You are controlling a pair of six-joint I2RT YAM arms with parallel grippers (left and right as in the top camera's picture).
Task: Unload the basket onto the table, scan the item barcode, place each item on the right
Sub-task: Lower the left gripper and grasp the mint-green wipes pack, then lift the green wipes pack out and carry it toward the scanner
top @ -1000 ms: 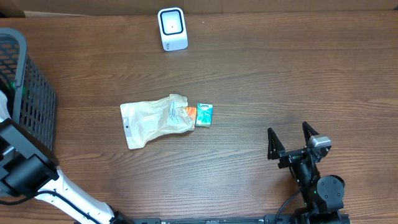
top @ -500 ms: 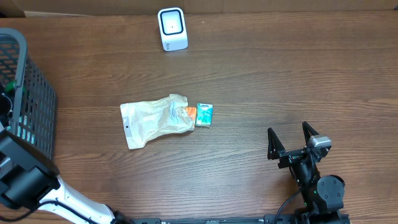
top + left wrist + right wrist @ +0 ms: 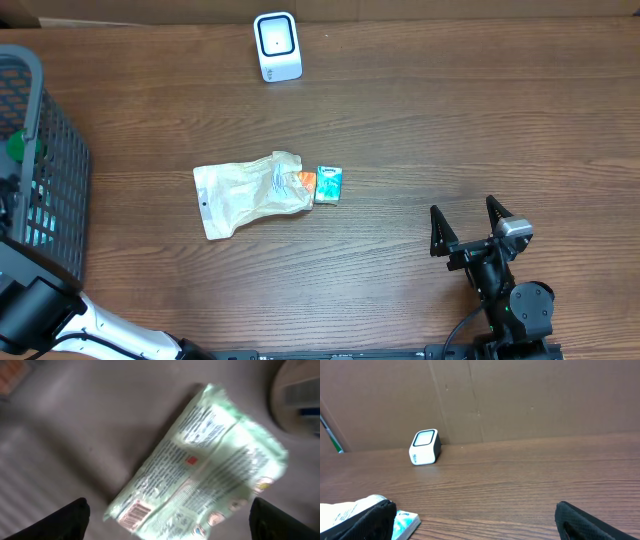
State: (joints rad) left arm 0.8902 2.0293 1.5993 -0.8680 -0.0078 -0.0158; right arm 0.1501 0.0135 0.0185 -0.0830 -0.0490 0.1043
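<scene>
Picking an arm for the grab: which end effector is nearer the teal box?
Right. The right end effector sits below and right of the teal box in the overhead view, bare wood between. The left end effector is farther, over a green packet in the basket at left.

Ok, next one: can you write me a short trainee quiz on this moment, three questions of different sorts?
1. True or false: the scanner touches the bag.
2. Which thing lies right beside the bag? A) teal box B) basket C) scanner
3. Fill in: in the left wrist view, the green packet shows a ____ near its lower left end.

Key: 1 false, they lie well apart; 2 A; 3 barcode.
</scene>
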